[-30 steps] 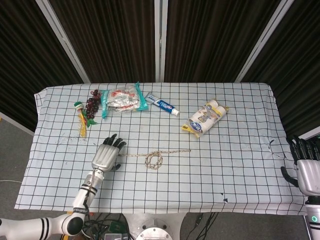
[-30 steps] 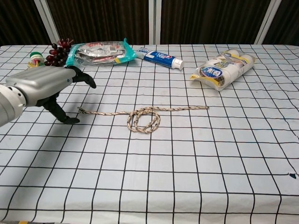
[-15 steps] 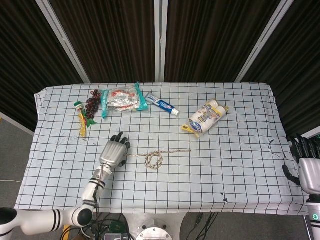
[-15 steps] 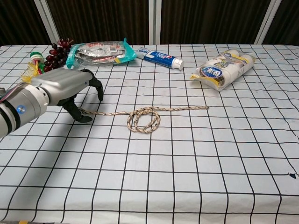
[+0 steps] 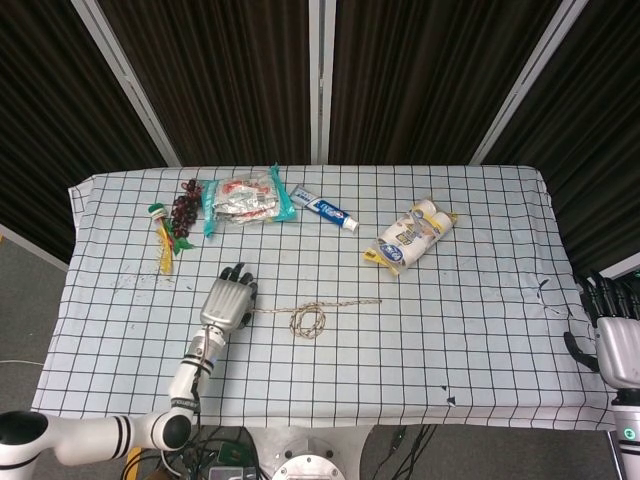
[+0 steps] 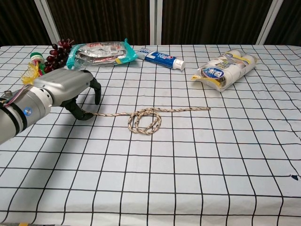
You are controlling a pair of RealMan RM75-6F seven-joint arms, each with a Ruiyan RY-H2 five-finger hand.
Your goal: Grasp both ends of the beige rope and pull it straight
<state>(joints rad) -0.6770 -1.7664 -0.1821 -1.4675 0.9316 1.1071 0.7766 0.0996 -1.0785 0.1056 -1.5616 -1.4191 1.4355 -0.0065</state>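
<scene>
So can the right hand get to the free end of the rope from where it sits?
Probably yes, with a long reach. The right hand sits off the table's right edge, far from the rope end. Bare cloth lies between; the snack pack sits farther back, out of the path.

I could read no text. The toothpaste tube, the wrapped pack of cups and the teal snack bag all carried print, but it was too small and blurred for me to read.
</scene>
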